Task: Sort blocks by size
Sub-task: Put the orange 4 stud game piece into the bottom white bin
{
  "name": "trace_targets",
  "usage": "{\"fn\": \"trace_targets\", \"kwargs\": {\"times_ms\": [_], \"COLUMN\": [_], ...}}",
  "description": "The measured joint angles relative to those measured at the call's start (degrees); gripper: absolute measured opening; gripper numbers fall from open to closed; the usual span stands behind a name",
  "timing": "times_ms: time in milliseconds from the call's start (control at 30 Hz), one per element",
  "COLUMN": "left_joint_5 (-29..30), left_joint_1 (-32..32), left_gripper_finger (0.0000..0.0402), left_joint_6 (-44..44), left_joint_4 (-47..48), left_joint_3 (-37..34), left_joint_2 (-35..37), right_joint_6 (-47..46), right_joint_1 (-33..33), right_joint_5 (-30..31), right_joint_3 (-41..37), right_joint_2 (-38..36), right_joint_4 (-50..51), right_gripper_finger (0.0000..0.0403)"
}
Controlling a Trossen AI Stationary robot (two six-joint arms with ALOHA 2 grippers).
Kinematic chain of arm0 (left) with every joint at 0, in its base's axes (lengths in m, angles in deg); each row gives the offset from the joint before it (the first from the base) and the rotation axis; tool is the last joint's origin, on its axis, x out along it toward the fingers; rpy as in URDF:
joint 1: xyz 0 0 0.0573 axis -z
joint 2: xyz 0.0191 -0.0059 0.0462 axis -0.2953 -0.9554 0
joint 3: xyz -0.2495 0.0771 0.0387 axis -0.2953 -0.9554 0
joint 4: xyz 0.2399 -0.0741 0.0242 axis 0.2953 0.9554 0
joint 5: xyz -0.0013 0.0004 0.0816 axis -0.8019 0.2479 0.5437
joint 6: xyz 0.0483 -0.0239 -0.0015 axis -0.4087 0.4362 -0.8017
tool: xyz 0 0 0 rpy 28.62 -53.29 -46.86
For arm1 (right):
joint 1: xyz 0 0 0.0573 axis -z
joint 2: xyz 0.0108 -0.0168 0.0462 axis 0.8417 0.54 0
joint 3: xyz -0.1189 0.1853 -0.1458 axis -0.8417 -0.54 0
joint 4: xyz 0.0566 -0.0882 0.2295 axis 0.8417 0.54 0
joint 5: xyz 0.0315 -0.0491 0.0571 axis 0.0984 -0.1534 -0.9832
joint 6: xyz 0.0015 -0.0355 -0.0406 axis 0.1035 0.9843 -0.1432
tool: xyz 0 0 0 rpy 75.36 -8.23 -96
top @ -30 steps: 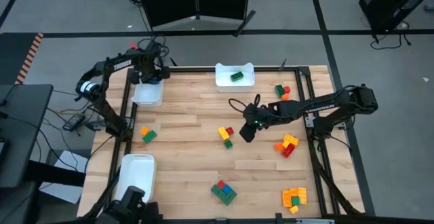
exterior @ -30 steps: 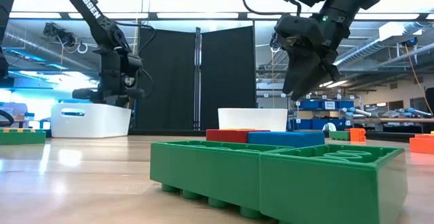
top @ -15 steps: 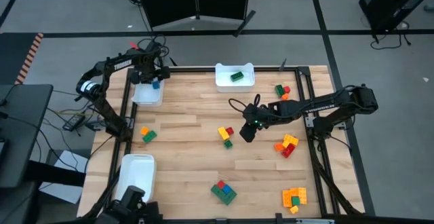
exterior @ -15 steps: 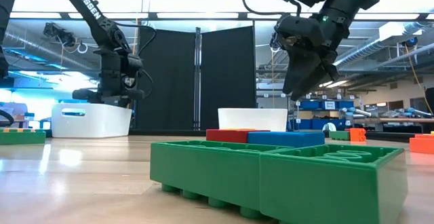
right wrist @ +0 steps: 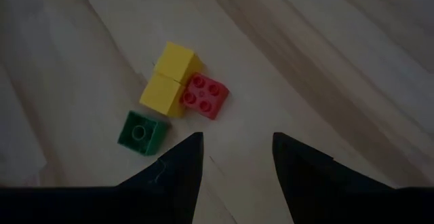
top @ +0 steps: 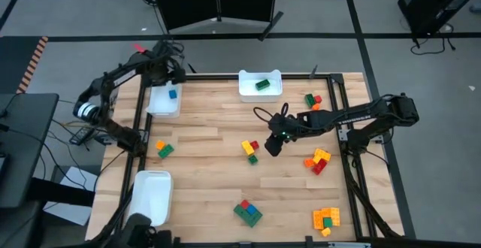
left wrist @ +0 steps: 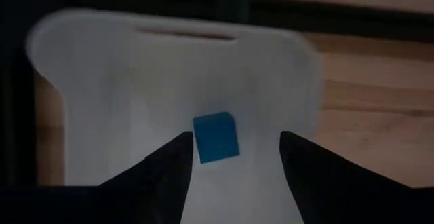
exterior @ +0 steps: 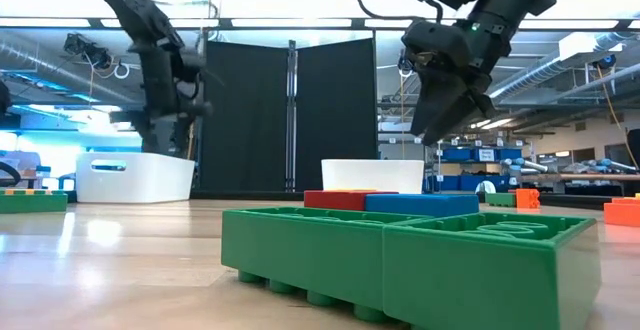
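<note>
Dropped small blue block (left wrist: 215, 138) into far-left tray (top: 159, 107); left gripper (left wrist: 234, 157) apart, empty. Right gripper (right wrist: 235, 157) apart, over yellow-red-green blocks (right wrist: 171, 89). Probably needed to go down and pinch one.

Plenty of bare wood mid-table between the yellow-red-green cluster (top: 249, 149) and the white tray (top: 164, 101) at the far left corner. The right gripper (top: 273, 145) hangs just beside that cluster, and the green-blue bricks (top: 246, 211) crowd the near edge.
</note>
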Motion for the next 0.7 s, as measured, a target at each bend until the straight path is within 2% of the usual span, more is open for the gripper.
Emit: {"fn": "trace_targets", "kwargs": {"times_ms": [367, 700], "left_joint_5": [1.5, 0.84], "left_joint_1": [8.52, 22.01], "left_gripper_finger": [0.0229, 0.023], "left_joint_6": [-9.33, -17.38], "left_joint_4": [-3.36, -7.8], "left_joint_3": [0.0, -0.02], "left_joint_2": [15.35, 19.88], "right_joint_6": [0.71, 1.98], "right_joint_1": [2.5, 4.9], "right_joint_5": [0.0, 0.02], "right_joint_3": [0.02, 0.02], "right_joint_2": [0.0, 0.0], "right_joint_4": [-3.85, -2.12], "right_gripper_finger": [0.0188, 0.0188]}}
